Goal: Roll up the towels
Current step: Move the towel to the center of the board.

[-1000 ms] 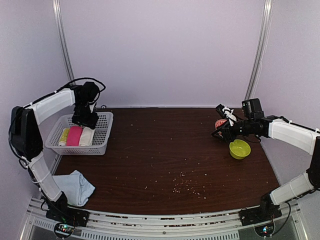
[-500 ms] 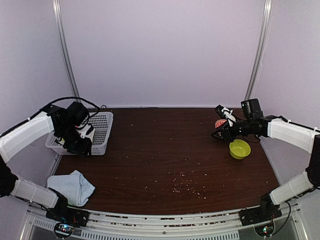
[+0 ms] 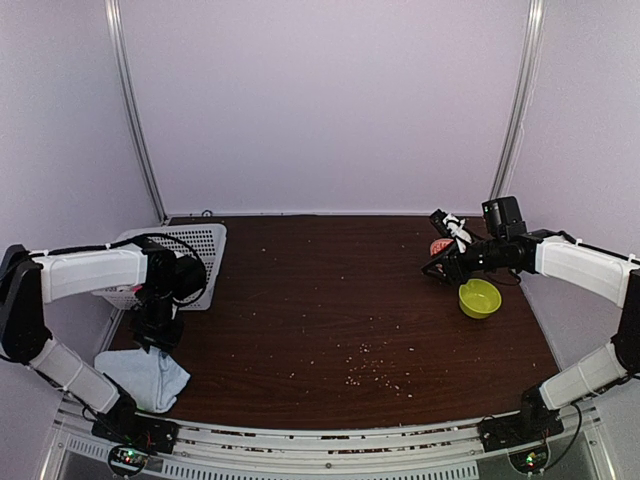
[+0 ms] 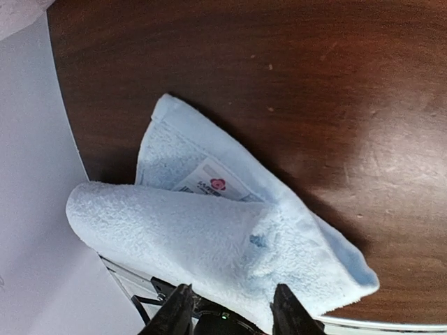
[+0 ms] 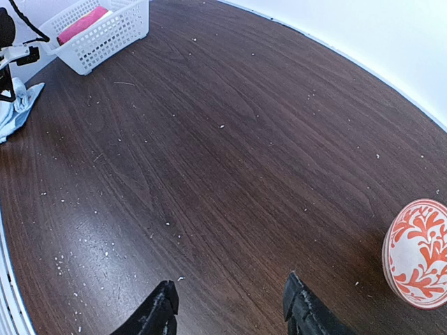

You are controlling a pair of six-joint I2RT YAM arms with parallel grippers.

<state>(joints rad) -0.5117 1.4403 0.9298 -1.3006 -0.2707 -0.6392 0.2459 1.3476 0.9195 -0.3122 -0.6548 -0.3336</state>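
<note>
Top: dark wood bench [image 3: 330,300], crumb-speckled, lilac walls [image 3: 330,100]; pale blue towel [image 3: 150,375] crumpled at 7 o'clock, left end effector [image 3: 157,335] over it. Left wrist: towel loosely folded at the bench edge — fingers parted, closing. Right wrist: right end effector [image 5: 230,286] released, empty over bare wood — white basket [image 5: 98,35] at 11 o'clock.

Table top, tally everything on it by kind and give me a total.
Towels: 1, the pale blue towel
Baskets: 1, the white basket
Cloth rolls: 3, the yellow, pink and white rolls inside it
Dishes: 2, the yellow-green bowl and the red-patterned dish
Total: 7
</note>
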